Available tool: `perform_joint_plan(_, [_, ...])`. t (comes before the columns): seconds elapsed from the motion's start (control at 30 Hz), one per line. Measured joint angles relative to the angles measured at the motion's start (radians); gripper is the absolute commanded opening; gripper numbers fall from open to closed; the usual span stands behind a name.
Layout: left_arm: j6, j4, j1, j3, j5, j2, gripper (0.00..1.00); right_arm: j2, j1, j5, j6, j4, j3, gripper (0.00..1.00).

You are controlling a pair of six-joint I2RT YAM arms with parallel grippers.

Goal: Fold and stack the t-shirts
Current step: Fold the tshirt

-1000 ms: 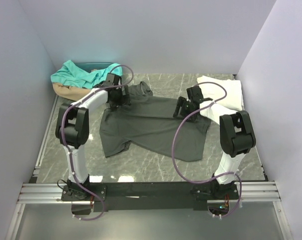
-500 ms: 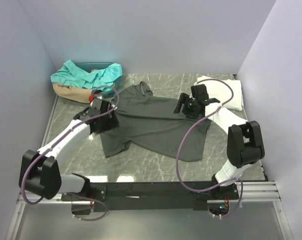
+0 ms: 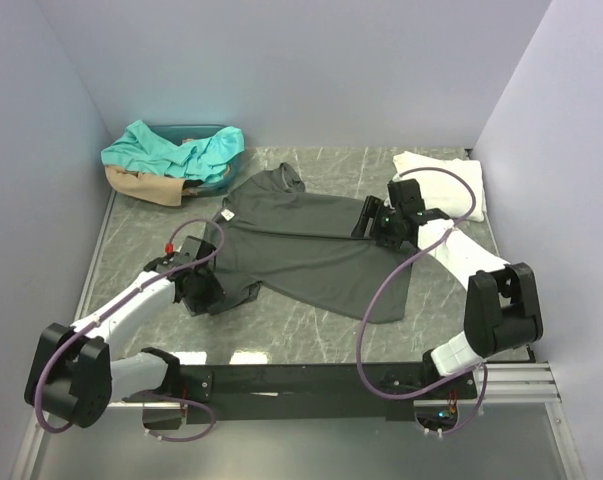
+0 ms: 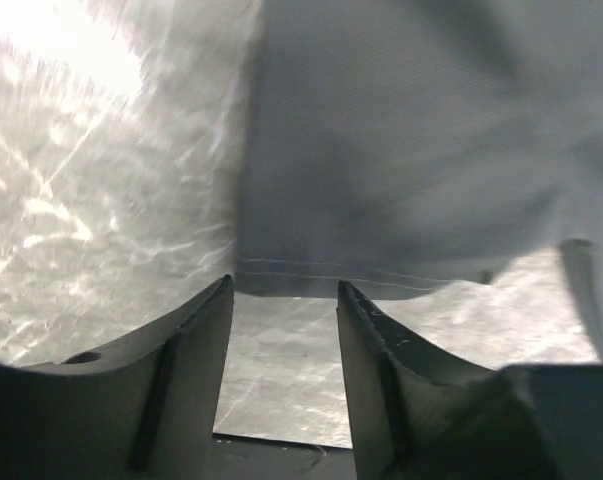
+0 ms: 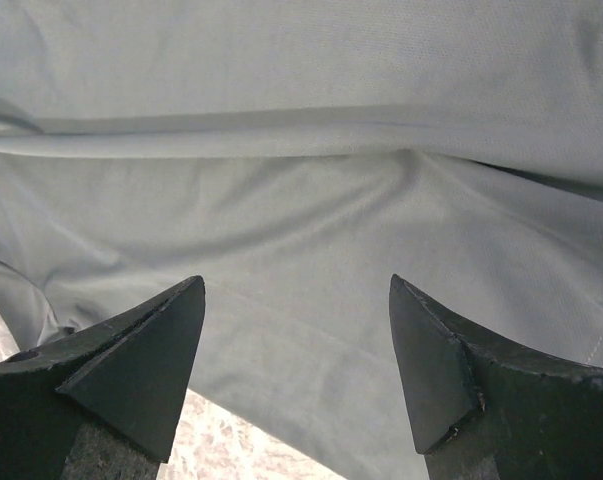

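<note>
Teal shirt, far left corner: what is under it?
A tan shirt shows beneath the near edge of the teal shirt, and the rim of a dark bin shows behind and right of it. How far the tan shirt runs, and anything else in the bin, is covered.

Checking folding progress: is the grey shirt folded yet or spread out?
Spread out: the grey shirt lies flat and unfolded, with its collar and a sleeve showing.

I'm finding bare table (image 3: 281,335) open along my near edge; the grey t-shirt (image 3: 301,245) is covering the middle, and the teal t-shirt (image 3: 156,148) and white t-shirt (image 3: 431,160) are crowding the far corners.
</note>
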Motion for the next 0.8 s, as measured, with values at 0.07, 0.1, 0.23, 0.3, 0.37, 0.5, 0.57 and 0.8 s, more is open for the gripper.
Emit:
perform_joint_plan(0.07, [-0.013, -0.001, 0.000, -0.022, 0.004, 0.000, 0.49, -0.012, 0.000, 0.001, -0.002, -0.005, -0.005, 0.81])
perform_joint_plan(0.1, [-0.019, -0.003, 0.000, -0.027, 0.005, 0.001, 0.48, -0.015, 0.000, 0.001, -0.003, -0.006, -0.006, 0.81])
perform_joint_plan(0.23, [-0.026, 0.015, 0.000, -0.028, 0.005, 0.023, 0.48, -0.024, 0.000, 0.003, -0.004, -0.006, -0.012, 0.81])
perform_joint_plan(0.3, [-0.025, 0.027, 0.000, -0.028, 0.006, 0.048, 0.47, -0.028, 0.000, 0.005, -0.003, -0.008, -0.024, 0.81])
perform_joint_plan(0.37, [-0.025, 0.035, 0.000, -0.029, 0.006, 0.070, 0.46, -0.032, 0.000, 0.004, -0.003, -0.008, -0.040, 0.81])
perform_joint_plan(0.5, [-0.024, 0.049, 0.000, -0.031, 0.006, 0.082, 0.27, -0.045, 0.000, 0.008, -0.003, -0.011, -0.068, 0.81])
perform_joint_plan(0.57, [-0.019, 0.060, 0.000, -0.032, 0.008, 0.092, 0.15, -0.056, 0.000, 0.013, -0.003, -0.016, -0.077, 0.81])
perform_joint_plan(0.8, [0.030, 0.072, 0.006, 0.043, 0.005, 0.188, 0.01, -0.148, 0.000, 0.024, 0.005, -0.031, -0.150, 0.81])
